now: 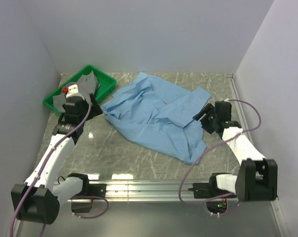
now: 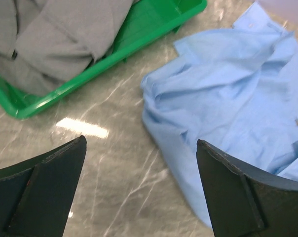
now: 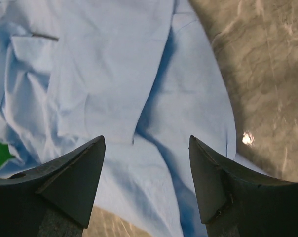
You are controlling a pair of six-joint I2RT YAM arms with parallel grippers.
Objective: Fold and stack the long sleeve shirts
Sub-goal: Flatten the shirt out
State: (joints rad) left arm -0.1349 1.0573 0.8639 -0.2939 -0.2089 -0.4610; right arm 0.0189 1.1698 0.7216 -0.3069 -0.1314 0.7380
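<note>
A light blue long sleeve shirt (image 1: 159, 116) lies crumpled and spread across the middle of the marble table. It also shows in the left wrist view (image 2: 228, 94) and in the right wrist view (image 3: 114, 74). My left gripper (image 1: 92, 106) is open and empty, hovering by the shirt's left edge; in its own view the gripper (image 2: 141, 145) is over bare table with the cloth by the right finger. My right gripper (image 1: 204, 114) is open and empty above the shirt's right side, and in its own view the gripper (image 3: 146, 143) has cloth below it.
A green tray (image 1: 105, 82) at the back left holds grey folded cloth (image 2: 65, 34). White walls close in the table on the left, back and right. A metal rail (image 1: 139, 187) runs along the near edge by the arm bases.
</note>
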